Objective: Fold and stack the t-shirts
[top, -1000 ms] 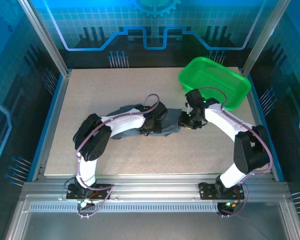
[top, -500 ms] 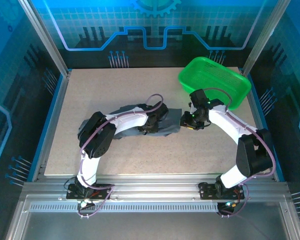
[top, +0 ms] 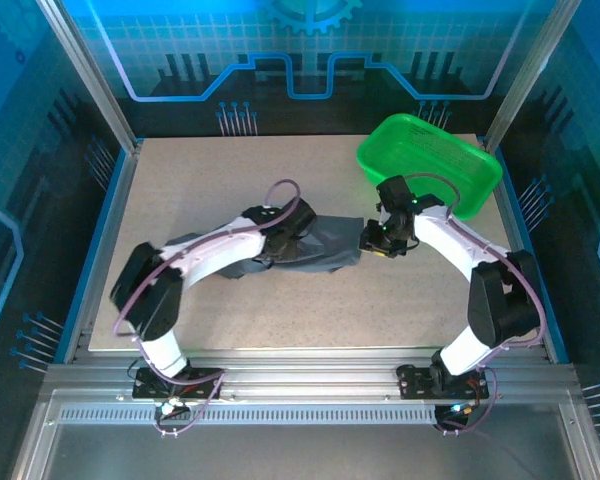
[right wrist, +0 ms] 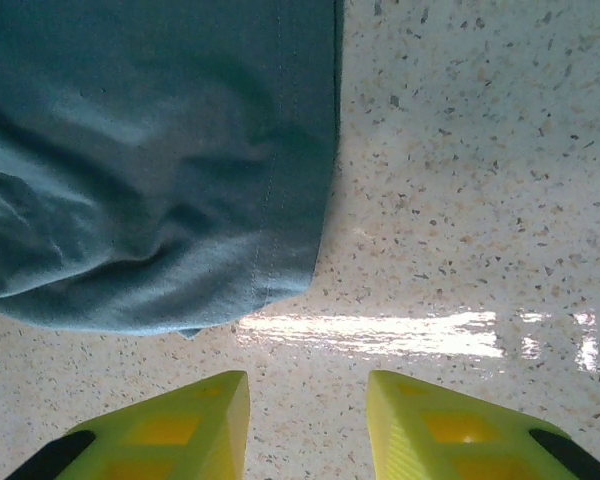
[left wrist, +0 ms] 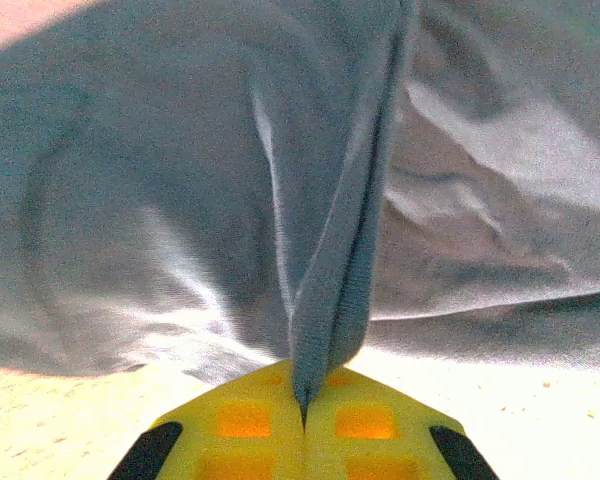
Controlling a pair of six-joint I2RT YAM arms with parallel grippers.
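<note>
Shirt [top: 325, 252] lies crumpled mid-table [top: 230, 180], near the basket [top: 382, 158]. Left gripper [left wrist: 302, 397] is clamped on a raised fold of it; right gripper [right wrist: 308, 405] hovers, fingers apart and empty, beside its hem

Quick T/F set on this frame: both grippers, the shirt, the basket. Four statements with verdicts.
1. The left gripper is shut on a raised fold of the t-shirt. True.
2. The right gripper is clamped on the shirt's hem. False: its jaws stand apart over the bare table, beside the hem, with nothing between them.
3. The green basket sits at the table's far right corner. True.
4. The t-shirt lies inside the basket. False: it lies on the table between the two arms, left of the basket.
</note>
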